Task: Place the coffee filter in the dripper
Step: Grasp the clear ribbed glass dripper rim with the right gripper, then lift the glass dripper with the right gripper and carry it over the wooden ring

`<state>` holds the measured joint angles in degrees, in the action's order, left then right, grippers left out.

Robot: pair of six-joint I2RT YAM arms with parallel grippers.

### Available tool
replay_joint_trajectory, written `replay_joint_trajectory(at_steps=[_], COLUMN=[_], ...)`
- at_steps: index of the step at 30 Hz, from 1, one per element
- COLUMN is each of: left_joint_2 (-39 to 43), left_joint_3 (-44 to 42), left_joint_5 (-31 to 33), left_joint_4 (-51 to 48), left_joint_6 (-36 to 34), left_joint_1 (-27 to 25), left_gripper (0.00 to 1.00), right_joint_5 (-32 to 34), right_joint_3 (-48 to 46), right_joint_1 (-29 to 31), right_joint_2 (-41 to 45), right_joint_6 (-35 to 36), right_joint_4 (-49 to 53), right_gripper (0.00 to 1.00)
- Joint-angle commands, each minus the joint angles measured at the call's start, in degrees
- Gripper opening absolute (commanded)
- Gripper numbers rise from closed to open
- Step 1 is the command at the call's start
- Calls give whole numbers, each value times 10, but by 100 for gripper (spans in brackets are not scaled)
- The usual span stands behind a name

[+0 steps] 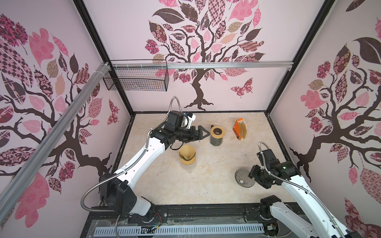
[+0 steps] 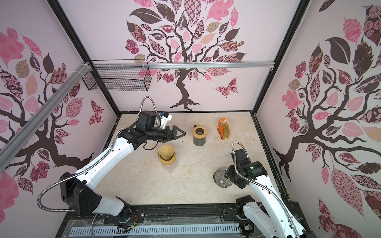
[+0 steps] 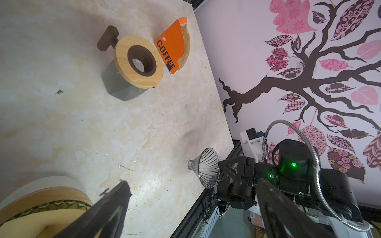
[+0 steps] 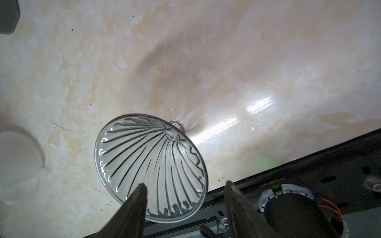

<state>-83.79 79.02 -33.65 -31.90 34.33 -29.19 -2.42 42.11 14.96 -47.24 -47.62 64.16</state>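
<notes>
Glass dripper lay on its side, empty; right gripper straddled its rim, jaws apart. Left gripper gaped wide. Coffee filter sat in orange pack (nothing placed yet).

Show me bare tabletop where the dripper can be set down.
Widest bare patch: table centre-front, between tan cone stand, glass dripper and front rail. Also free between carafe and dripper. Crowded at the back: left gripper, carafe, orange filter box.
</notes>
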Motion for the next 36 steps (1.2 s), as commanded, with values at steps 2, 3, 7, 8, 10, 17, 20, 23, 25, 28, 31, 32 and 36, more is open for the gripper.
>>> replay_joint_trajectory(at_steps=[2, 3, 7, 8, 10, 17, 20, 23, 25, 28, 31, 32, 36], left_joint_2=[0, 0, -2, -1, -3, -4, -4, -4, -2, 1, 3, 4, 7], left_joint_3=[4, 4, 2, 1, -2, -7, -6, -6, -10, -13, -15, -15, -17], left_joint_5=[-1, -1, -1, -1, -2, -5, -6, -5, -6, -6, -4, -4, -3], left_joint_4=[6, 6, 7, 7, 9, 12, 13, 12, 14, 16, 16, 16, 16], left_joint_6=[-4, -4, 0, 3, 7, 16, 18, 18, 19, 21, 20, 21, 22], left_joint_1=[3, 4, 7, 8, 8, 11, 12, 14, 15, 17, 20, 22, 28], left_gripper=[98, 98, 98, 98, 98, 98, 98, 98, 98, 98, 98, 98, 98], right_joint_5=[-10, -13, -23, -27, -38, -42, -45, -46, -47, -50, -50, -51, -54], right_joint_3=[-8, -11, -25, -30, -40, -50, -54, -58, -61, -60, -58, -57, -46], right_joint_1=[-2, -1, -1, -1, -1, 0, -1, -1, -1, -1, -1, -1, -1], right_joint_2=[-6, -8, -18, -19, -21, -17, -17, -16, -17, -17, -20, -20, -25], right_joint_6=[-5, -5, -3, -4, -2, -3, -5, -5, -5, -4, -3, -2, 9], right_joint_4=[-7, -11, -26, -31, -41, -49, -53, -57, -58, -62, -65, -66, -77], right_gripper=[58, 58, 56, 55, 49, 39, 31, 27, 24, 17, 14, 13, 7])
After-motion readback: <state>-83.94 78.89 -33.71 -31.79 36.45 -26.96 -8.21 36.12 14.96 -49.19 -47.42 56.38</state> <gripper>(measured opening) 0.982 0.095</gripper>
